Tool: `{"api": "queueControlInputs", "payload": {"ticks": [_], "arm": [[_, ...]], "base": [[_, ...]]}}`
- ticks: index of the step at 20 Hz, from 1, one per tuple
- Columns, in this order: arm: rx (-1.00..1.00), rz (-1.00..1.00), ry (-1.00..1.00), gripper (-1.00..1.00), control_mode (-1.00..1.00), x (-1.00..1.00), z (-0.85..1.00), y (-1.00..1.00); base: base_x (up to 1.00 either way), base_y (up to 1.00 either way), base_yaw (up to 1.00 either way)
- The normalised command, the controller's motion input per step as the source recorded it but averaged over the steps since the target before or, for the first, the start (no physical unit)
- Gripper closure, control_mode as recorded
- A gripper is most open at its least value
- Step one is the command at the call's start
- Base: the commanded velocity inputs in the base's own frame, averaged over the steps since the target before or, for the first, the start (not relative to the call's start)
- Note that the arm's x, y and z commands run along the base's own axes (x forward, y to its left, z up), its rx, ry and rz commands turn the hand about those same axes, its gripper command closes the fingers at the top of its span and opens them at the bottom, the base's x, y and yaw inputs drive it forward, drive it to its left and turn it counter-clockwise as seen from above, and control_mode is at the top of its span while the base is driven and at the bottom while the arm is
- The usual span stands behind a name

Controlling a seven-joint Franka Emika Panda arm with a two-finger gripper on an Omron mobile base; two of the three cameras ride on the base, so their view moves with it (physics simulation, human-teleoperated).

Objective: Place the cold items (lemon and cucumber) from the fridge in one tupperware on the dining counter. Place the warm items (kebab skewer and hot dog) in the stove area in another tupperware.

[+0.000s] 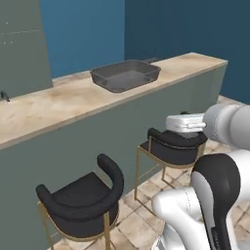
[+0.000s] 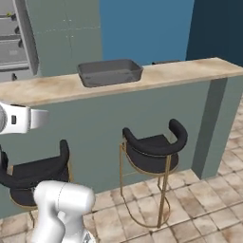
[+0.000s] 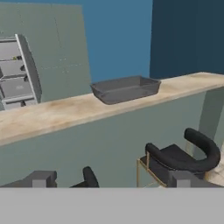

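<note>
Tupperware (image 1: 125,75) sits on the dining counter (image 1: 44,110), far beyond two stools | my gripper (image 3: 111,178) hangs near, jaws wide, holding nothing | I'd judge: fetch food first, then approach from above.

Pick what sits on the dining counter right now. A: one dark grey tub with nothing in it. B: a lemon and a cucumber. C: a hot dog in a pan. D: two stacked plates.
A: the tub rests alone on the counter, and its inside shows bare in both base views and the hand view.
</note>
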Motion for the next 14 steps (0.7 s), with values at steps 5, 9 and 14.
{"api": "queueControlInputs", "payload": {"ticks": [5,9,14], "arm": [[0.00,0.00,0.00,-1.00,1.00,0.00,0.00,0.00],[0.00,0.00,0.00,-1.00,1.00,0.00,0.00,0.00],[0.00,0.00,0.00,-1.00,1.00,0.00,0.00,0.00]], "base": [[0.14,-1.00,-0.09],[0.19,-1.00,-0.03],[0.21,-1.00,-0.02]]}}
